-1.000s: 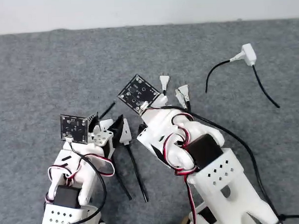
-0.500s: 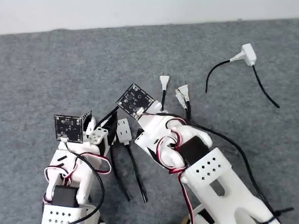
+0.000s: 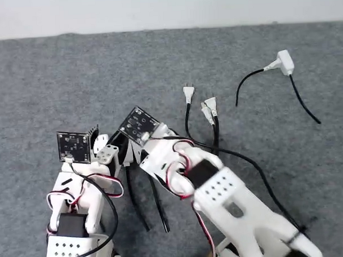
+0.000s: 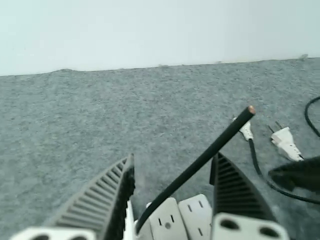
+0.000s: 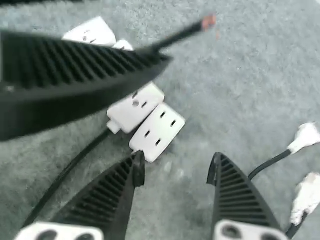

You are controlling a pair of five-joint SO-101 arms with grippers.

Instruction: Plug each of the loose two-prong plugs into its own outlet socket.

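Several white outlet sockets (image 5: 150,120) lie clustered on the grey carpet, their black cords trailing toward the arms. In the left wrist view the sockets (image 4: 182,217) sit low between the fingers of my open left gripper (image 4: 175,157), and a black cord stub (image 4: 200,160) with a copper tip slants up between them. My right gripper (image 5: 178,156) is open just above the sockets, close beside the left gripper's black finger (image 5: 75,65). Three white two-prong plugs (image 3: 188,93) (image 3: 210,107) lie farther out on black cords. In the high view both grippers meet near the middle (image 3: 127,152).
A fourth white plug (image 3: 283,62) with a curved black cord lies at the far right near the carpet's back edge. Black cords (image 3: 157,202) run between the two arms. A pale wall borders the carpet at the back.
My right arm has swung left, toward the left arm, and now covers the sockets in the high view. The left arm has shifted slightly left.
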